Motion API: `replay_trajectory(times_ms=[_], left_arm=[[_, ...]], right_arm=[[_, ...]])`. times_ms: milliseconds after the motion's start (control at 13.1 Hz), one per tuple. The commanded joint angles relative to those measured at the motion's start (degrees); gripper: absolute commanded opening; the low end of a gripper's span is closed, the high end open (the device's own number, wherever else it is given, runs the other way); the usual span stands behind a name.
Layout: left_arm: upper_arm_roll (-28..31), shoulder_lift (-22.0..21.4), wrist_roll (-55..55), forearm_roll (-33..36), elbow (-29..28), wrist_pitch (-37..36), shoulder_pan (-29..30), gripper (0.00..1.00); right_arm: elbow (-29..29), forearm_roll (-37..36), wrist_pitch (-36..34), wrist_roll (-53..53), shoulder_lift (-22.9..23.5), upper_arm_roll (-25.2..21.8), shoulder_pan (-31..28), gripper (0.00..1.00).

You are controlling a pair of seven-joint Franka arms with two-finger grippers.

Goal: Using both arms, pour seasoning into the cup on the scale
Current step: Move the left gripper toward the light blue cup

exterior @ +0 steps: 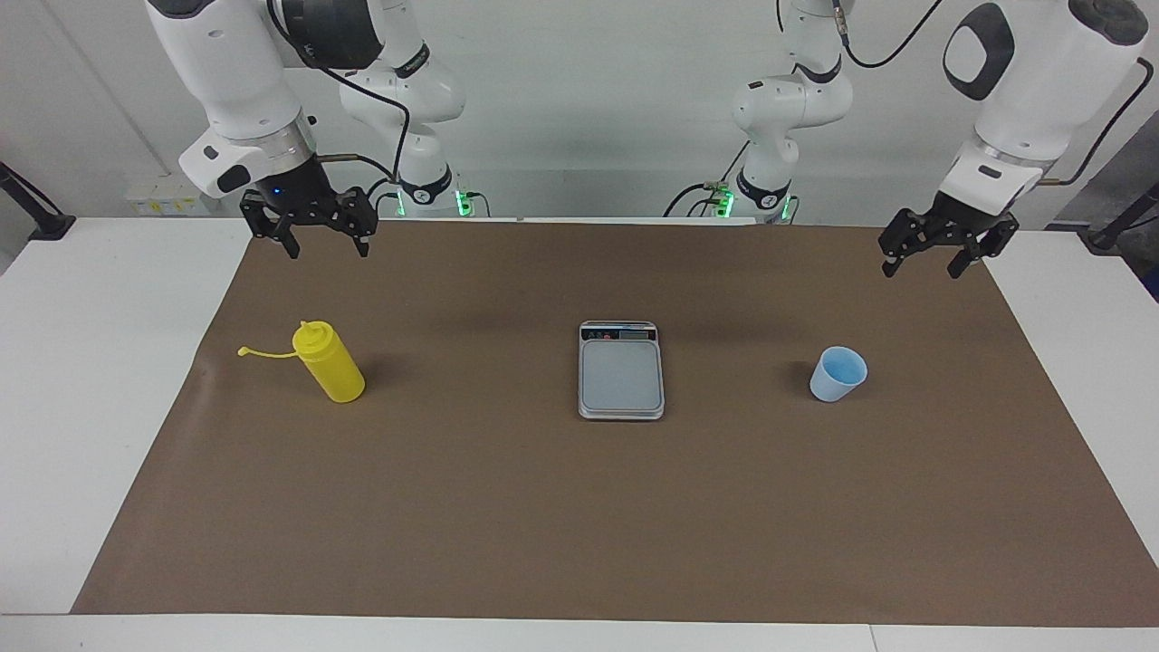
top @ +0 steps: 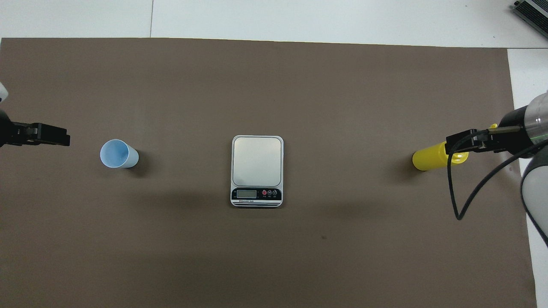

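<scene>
Brown mat [exterior: 543, 507]: cup [exterior: 838, 373] sits off scale [exterior: 621, 371], under open left gripper [exterior: 942, 255]; seasoning [exterior: 330, 364] upright under open right gripper [exterior: 317, 237].

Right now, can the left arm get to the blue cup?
Probably yes. The left gripper hangs open above the mat at its own end of the table, and the cup stands upright there with nothing around it; the scale sits well apart.
</scene>
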Motion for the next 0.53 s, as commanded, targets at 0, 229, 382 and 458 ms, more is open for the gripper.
replay_trajectory(times_ms=[0,229,382,458], left_arm=[[-0.39,0.82,0.12,-0.79,-8.22,8.51,1.06,1.00],[-0.39,2.33,-3.39,-0.96,-14.53,17.12,2.47,1.00],[-0.48,3.29,-6.37,-1.05,-18.85,23.27,3.43,1.00],[-0.48,3.47,-7.09,-1.40,-20.43,26.00,3.52,1.00]], right_arm=[[-1.58,1.04,0.84,0.19,-1.41,0.10,-1.27,1.00],[-1.58,1.04,0.84,0.19,-1.41,0.19,-1.18,1.00],[-1.58,1.04,0.84,0.19,-1.41,0.19,-1.27,1.00],[-1.58,1.04,0.84,0.19,-1.41,0.10,-1.27,1.00]])
